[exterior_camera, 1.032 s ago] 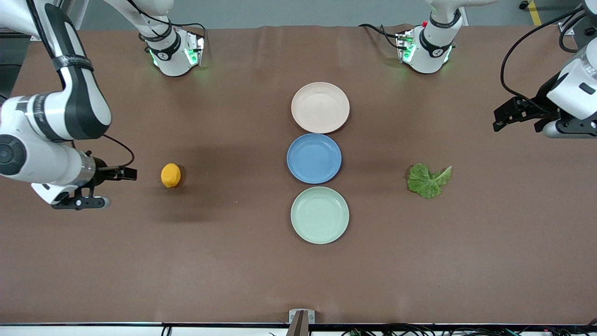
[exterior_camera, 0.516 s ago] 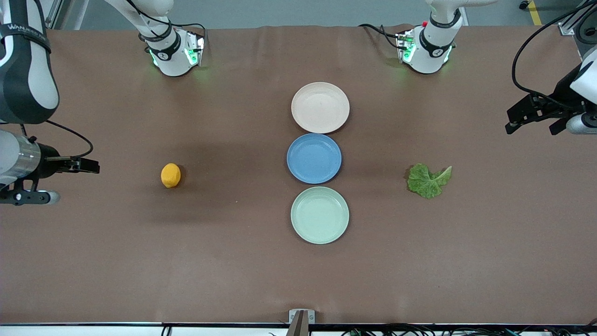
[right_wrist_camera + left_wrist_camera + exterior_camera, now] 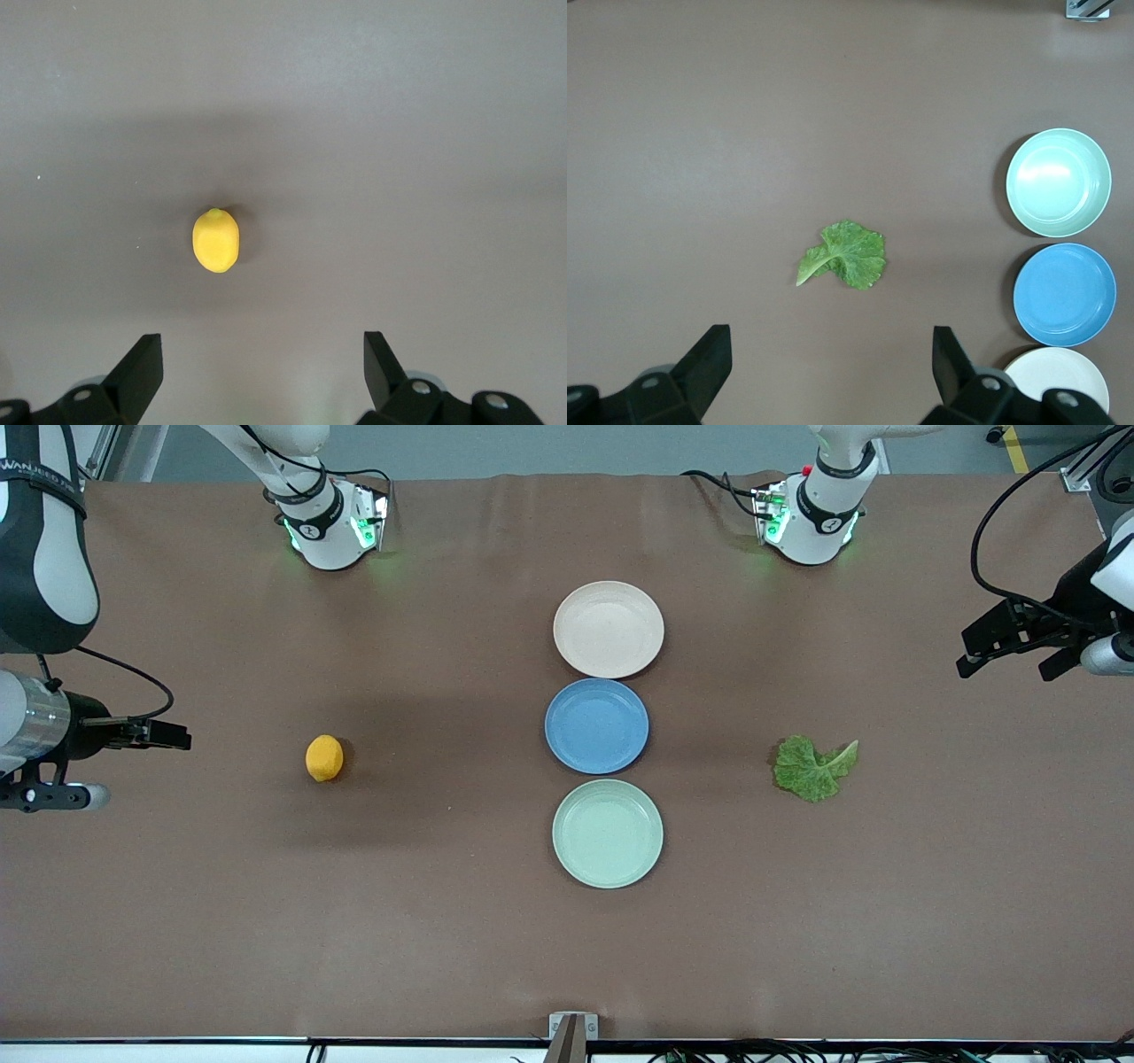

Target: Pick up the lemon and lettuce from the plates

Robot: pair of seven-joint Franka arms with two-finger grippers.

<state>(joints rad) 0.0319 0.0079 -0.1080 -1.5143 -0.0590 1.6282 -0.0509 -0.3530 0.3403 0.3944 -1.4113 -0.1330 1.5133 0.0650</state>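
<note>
Front view: high, looking down across the whole worktop (image 3: 443, 921) toward both bases. Wrist views look straight down; left shares the lettuce (image 3: 843, 255) and plates, right shares the lemon (image 3: 215, 240)

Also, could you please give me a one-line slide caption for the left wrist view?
Open left gripper high over a lettuce leaf lying on the brown table, beside three empty plates.

Both arms pulled back toward the tabletop's ends. Right gripper (image 3: 168, 735) drew well away from the lemon (image 3: 324, 757); left gripper (image 3: 997, 642) retreated from above the lettuce (image 3: 811, 769).
</note>
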